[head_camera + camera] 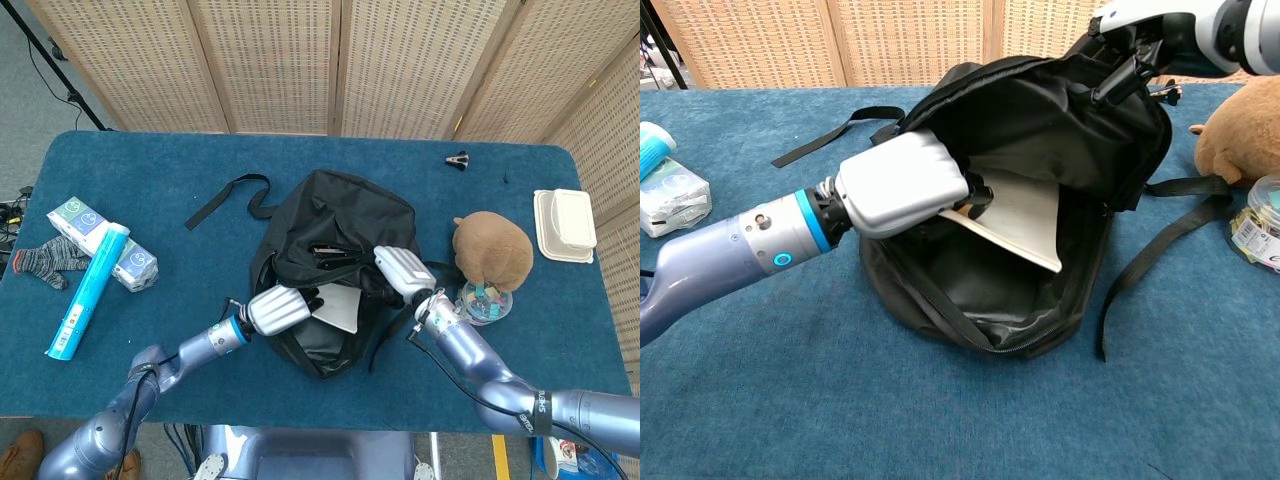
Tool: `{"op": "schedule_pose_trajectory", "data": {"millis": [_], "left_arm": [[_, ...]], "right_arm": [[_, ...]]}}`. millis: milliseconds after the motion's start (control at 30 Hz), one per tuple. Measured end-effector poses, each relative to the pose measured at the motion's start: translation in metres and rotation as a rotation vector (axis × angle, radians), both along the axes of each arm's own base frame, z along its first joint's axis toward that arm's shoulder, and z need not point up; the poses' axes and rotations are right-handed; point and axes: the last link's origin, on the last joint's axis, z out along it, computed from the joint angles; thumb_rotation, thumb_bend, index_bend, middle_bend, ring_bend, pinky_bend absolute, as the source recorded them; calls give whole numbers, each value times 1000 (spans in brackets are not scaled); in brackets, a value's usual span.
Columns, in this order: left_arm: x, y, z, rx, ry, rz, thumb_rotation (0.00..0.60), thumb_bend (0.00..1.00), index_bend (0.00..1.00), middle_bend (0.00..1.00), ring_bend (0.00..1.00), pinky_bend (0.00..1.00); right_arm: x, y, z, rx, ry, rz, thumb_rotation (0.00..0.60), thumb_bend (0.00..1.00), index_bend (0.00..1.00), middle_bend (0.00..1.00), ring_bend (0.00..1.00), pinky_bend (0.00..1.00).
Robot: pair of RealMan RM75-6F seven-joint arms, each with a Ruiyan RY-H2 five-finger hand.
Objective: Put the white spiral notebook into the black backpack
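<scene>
- The white spiral notebook point(1015, 215) sits partway inside the black backpack point(1040, 130), slanted across the open mouth, its lower right corner not yet down on the dark lining.
- My left robot hand point(905, 185) is at the notebook's left end, just inside the opening; I judge it is gripping that end to feed the notebook deeper.
- The fingers point(975, 195) curl over the edge, but the palm's shell hides the contact, so the hold is my reading, not something plainly visible.
- My right robot hand point(403, 270) clutches the upper flap of the backpack and lifts it, which I take as the reason the mouth stays wide enough for the notebook to pass.
- In the chest view that hand is cut off at the top edge, so only part of its grip on the fabric shows.
- The spiral binding is out of sight behind my left robot hand, and the bag's depth is lost in shadow.
- A stuffed toy point(492, 250) and a small jar point(484, 303) sit on the blue tabletop point(150, 190) just beside my right arm.
</scene>
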Motion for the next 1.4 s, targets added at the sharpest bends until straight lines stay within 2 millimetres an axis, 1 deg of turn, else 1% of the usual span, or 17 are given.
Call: {"op": "schedule_pose_trajectory", "data": {"millis": [267,400,700,767,800,833,900,967,1033,1133,1167,1300,1400], "left_arm": [[4,12,-3,37,27,45,600,492,772,619,501,594],[7,13,-5,35,-2,88,600,492,774,619,502,594],[10,16,-11,58,-4,132,600,489,775,615,504,595],[10,16,-11,54,-6,138,600,480,736,568,463,580],[10,16,-11,48,-10,141,600,470,696,527,428,564],[9,16,-11,36,-18,147,600,455,635,471,384,546],[8,15,-10,16,-30,154,600,423,542,394,328,527],[7,14,-9,-1,-44,152,600,368,469,351,290,519],[5,11,-6,-12,-57,143,600,268,393,318,261,515],[2,7,-2,-45,-81,132,600,130,339,281,236,508],[1,6,-1,-54,-87,129,600,107,335,278,232,506],[-2,2,5,-74,-111,106,600,61,322,265,216,504],[-4,-3,11,-97,-144,89,600,33,289,229,199,504]], "right_arm": [[0,2,0,18,-5,-1,600,653,603,626,581,726],[0,4,0,27,-5,3,600,653,603,627,581,727],[-2,4,1,28,-7,-4,600,653,603,627,581,727],[-3,3,2,26,-7,-7,600,653,603,626,581,727],[-3,3,2,24,-7,-7,600,653,603,626,581,726],[-3,2,3,21,-5,-6,600,653,603,626,581,726],[-4,1,4,15,-2,-6,600,653,603,627,581,727],[-6,0,4,8,0,-10,600,653,603,627,581,727],[-7,-2,4,1,2,-16,600,653,604,627,581,727],[-10,-5,3,-6,5,-26,600,653,604,627,581,727],[-11,-5,2,-8,6,-29,600,653,604,627,581,726],[-13,-7,1,-13,10,-34,600,653,604,627,581,727],[-15,-10,0,-21,19,-39,600,653,604,627,581,727]]}}
